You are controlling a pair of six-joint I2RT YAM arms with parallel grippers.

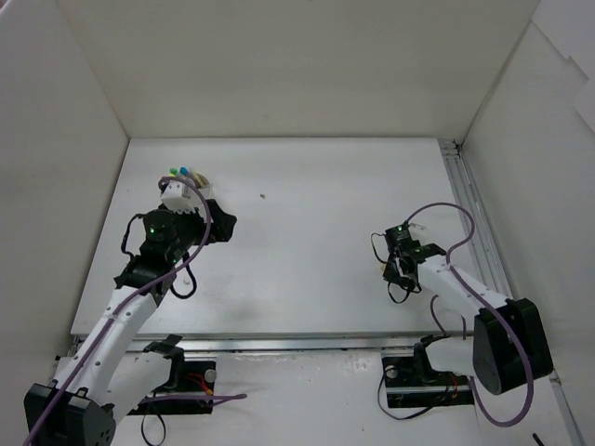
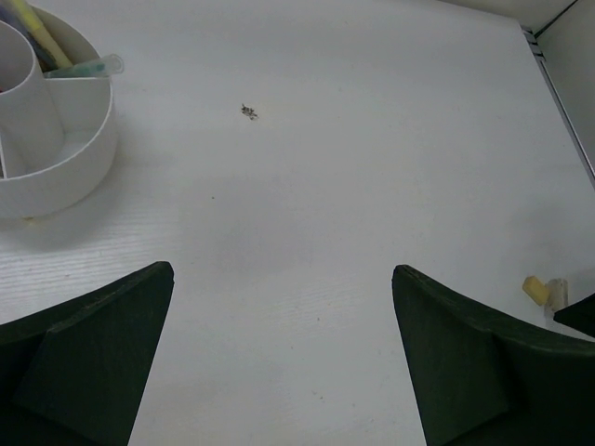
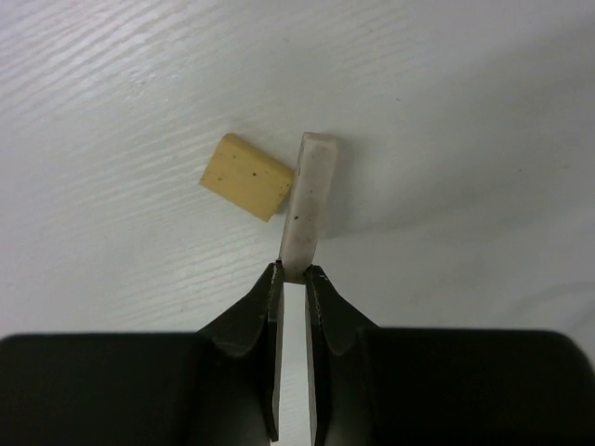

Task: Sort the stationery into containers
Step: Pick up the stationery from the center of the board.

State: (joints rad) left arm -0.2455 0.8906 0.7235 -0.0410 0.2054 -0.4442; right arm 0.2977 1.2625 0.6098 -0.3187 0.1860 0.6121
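1 tub (image 1: 177, 197) at table's far left, 3 coloured tips (image 1: 184, 171) poking out (green, blue, yellow); items' bodies not visible from top. 2 erasers at right: tan eraser (image 3: 246, 177) flat on table, white eraser (image 3: 309, 204) right beside it, near end pinched betw. R gripper (image 3: 293, 274) jaws, nearly closed. L gripper (image 2: 282, 271) spread wide, holding nothing, near tub. White table (image 1: 307, 269), white walls (image 1: 279, 65) on 3 sides. Tub cut off in L wrist view.
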